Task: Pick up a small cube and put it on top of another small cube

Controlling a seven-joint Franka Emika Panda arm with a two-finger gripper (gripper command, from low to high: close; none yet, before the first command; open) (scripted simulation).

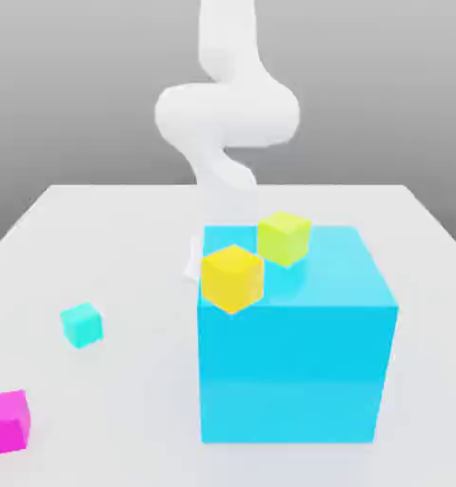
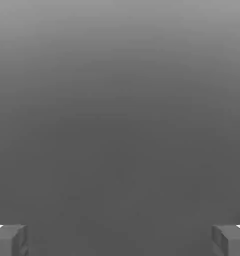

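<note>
While the white arm (image 1: 227,114) rose behind the big cyan block (image 1: 293,352), the gripper (image 2: 120,240) stood wide apart, empty.
Small glossy magenta cube (image 1: 5,421) sat far from the lime yellow-green cube (image 1: 285,237).

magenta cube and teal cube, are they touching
Apart. The exterior view shows bare white table between the magenta cube, at the view's lower left edge, and the teal cube, farther up and right.

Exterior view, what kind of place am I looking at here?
Most likely a simulated tabletop test scene, not a real room: a plain white table against a blank grey backdrop, a featureless white robot arm, and flat-coloured cubes such as the big cyan block.
</note>
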